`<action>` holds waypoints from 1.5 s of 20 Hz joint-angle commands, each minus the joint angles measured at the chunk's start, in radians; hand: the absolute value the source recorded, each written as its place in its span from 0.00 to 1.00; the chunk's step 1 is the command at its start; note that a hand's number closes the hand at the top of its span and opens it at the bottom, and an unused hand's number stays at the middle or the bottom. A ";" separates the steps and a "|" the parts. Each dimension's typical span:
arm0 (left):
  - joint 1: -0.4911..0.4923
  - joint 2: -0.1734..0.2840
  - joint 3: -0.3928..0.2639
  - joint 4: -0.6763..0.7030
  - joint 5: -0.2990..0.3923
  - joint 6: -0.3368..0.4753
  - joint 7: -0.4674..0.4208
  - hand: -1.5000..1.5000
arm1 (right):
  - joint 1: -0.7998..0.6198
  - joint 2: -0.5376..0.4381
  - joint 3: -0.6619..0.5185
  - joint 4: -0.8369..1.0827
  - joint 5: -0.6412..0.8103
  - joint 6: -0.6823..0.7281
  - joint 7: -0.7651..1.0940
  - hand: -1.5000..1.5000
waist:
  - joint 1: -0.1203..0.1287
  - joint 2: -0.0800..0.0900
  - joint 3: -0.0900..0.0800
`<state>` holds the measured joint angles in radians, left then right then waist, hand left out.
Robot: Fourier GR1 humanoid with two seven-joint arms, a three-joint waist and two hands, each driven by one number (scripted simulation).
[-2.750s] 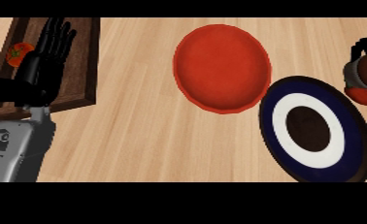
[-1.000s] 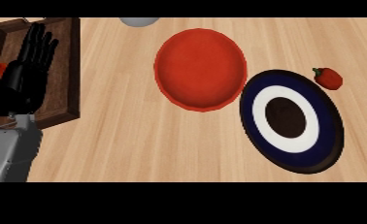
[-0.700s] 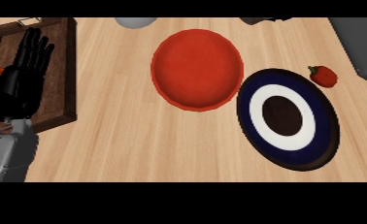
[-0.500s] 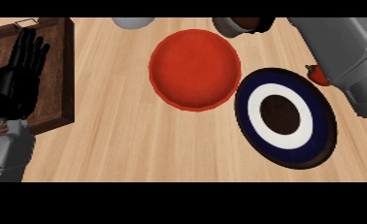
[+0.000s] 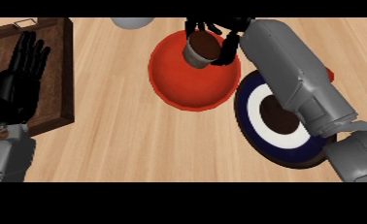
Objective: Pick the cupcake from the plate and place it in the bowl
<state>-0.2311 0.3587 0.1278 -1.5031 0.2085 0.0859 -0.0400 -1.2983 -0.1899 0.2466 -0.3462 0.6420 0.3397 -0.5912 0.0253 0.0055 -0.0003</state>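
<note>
My right hand (image 5: 228,38) is curled round the cupcake (image 5: 201,51), a brown-topped cake in a grey wrapper, and holds it over the far part of the red bowl (image 5: 192,85). The right forearm (image 5: 294,75) crosses above the plate (image 5: 261,131), which has a dark blue rim, a white ring and a brown centre. Part of the plate is hidden by that arm. My left hand (image 5: 22,80) rests open at the left edge, fingers up.
A dark wooden tray (image 5: 61,72) lies under the left hand at the counter's left side. A grey round object (image 5: 131,22) shows at the far edge. A red thing (image 5: 329,75) peeks out behind the right forearm.
The right arm has swung in from the right with the cupcake in its hand and now holds it over the bowl. The left hand has stayed still.
</note>
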 commanded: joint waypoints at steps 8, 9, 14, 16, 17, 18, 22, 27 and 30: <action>-0.026 0.002 0.011 0.012 -0.010 -0.008 0.002 0.50 | 0.048 0.126 -0.165 0.114 -0.145 0.063 0.022 0.00 | 0.007 0.006 0.000; -0.022 0.003 0.012 0.001 -0.007 -0.003 0.025 0.50 | 0.078 0.124 -0.182 0.113 -0.158 0.026 -0.008 0.00 | 0.008 0.007 0.001; -0.030 0.012 0.020 0.000 -0.007 -0.009 0.029 0.50 | 0.044 0.020 -0.329 0.110 -0.277 -0.010 -0.028 0.00 | 0.016 0.012 0.001; -0.053 0.000 0.017 0.021 -0.003 -0.016 0.009 0.50 | 0.001 -0.004 -0.372 0.144 -0.309 -0.004 0.027 0.00 | 0.023 0.018 0.001; -0.056 -0.003 0.010 0.031 -0.012 -0.013 0.014 0.50 | 0.018 -0.036 -0.384 0.144 -0.319 0.006 0.016 0.00 | 0.013 0.015 0.001; -0.063 -0.024 -0.017 0.023 -0.033 0.001 0.005 0.50 | -0.015 -0.053 -0.406 0.170 -0.332 -0.004 0.057 0.00 | 0.030 0.024 0.001; -0.086 -0.019 -0.004 0.028 -0.019 -0.007 0.012 0.50 | -0.014 -0.156 -0.466 0.211 -0.381 0.039 0.078 0.00 | 0.045 0.032 0.002; -0.106 -0.012 0.002 0.011 -0.003 -0.019 0.026 0.50 | 0.017 -0.239 -0.494 0.232 -0.401 0.097 0.035 0.00 | 0.072 0.044 0.003; -0.087 -0.011 0.001 0.051 0.002 -0.059 -0.026 0.50 | 0.038 -0.311 -0.500 0.235 -0.404 0.172 0.006 0.00 | 0.072 0.051 0.003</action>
<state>-0.3166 0.3478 0.1262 -1.4716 0.2009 0.0532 -0.0378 -1.2762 -0.4294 -0.2340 -0.1245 0.2527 0.4470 -0.5659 0.0897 0.0488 0.0026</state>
